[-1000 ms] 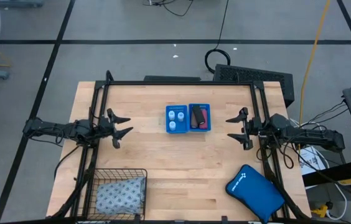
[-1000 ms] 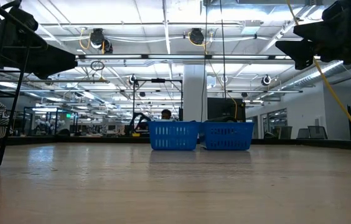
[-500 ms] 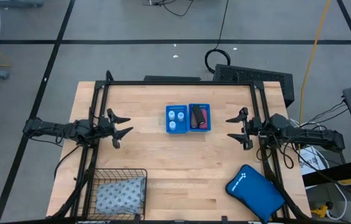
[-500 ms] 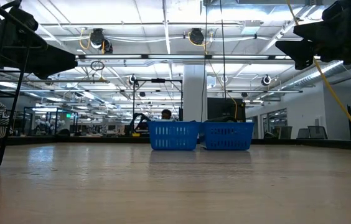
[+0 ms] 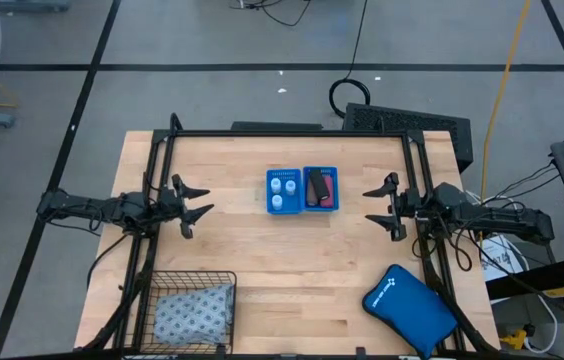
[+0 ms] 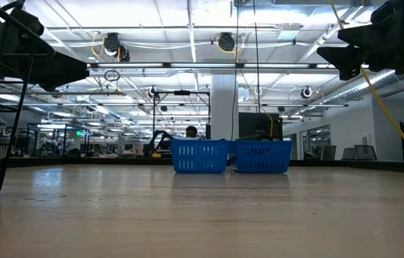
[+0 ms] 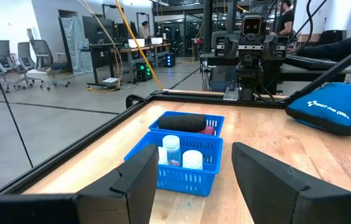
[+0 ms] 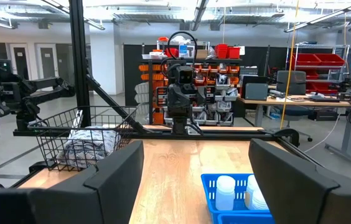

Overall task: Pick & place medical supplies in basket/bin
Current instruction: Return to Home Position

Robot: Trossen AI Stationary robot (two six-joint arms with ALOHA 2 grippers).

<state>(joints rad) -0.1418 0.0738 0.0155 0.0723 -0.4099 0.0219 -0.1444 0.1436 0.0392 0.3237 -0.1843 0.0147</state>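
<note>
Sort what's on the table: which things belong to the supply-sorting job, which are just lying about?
Job: two blue trays, white vials, rolls, wire basket, dotted soft pack; left claw and right claw, both open.
Lying about: blue zip pouch.

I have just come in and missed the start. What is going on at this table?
Nothing is being handled now. The left gripper and the right gripper hang open and empty at opposite sides of the table. The white vials and the rolls sit in two separate blue trays. The dotted soft pack lies in the wire basket. The blue zip pouch lies on the table.
</note>
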